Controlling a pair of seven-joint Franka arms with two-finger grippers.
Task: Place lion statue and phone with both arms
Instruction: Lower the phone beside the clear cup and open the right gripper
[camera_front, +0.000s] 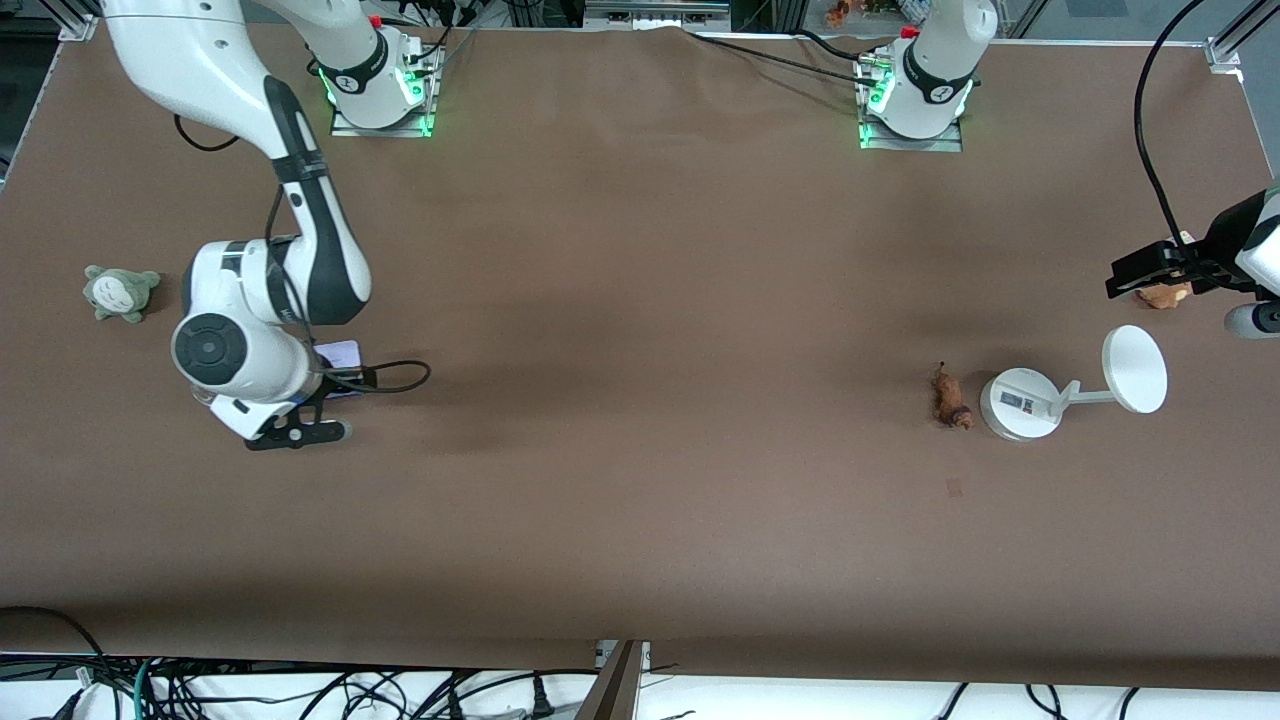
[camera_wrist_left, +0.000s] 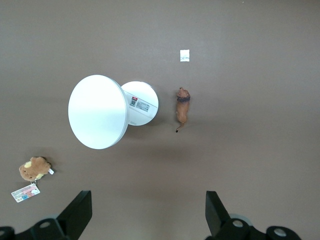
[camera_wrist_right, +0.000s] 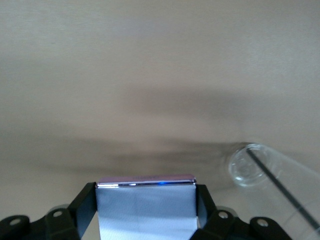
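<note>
The lion statue (camera_front: 950, 397) lies on the brown table beside the base of a white stand; it also shows in the left wrist view (camera_wrist_left: 182, 107). My left gripper (camera_front: 1160, 272) is open and empty, up over the table's edge at the left arm's end, its fingertips (camera_wrist_left: 80, 210) wide apart. My right gripper (camera_front: 325, 375) is shut on the pale-lavender phone (camera_front: 340, 353), low over the table at the right arm's end. In the right wrist view the phone (camera_wrist_right: 146, 207) sits between both fingers, purple edge outward.
A white stand (camera_front: 1020, 403) with a round disc (camera_front: 1135, 368) stands beside the lion. A brown plush with a tag (camera_front: 1165, 295) lies under the left hand. A grey-green plush (camera_front: 120, 292) lies near the right arm's end.
</note>
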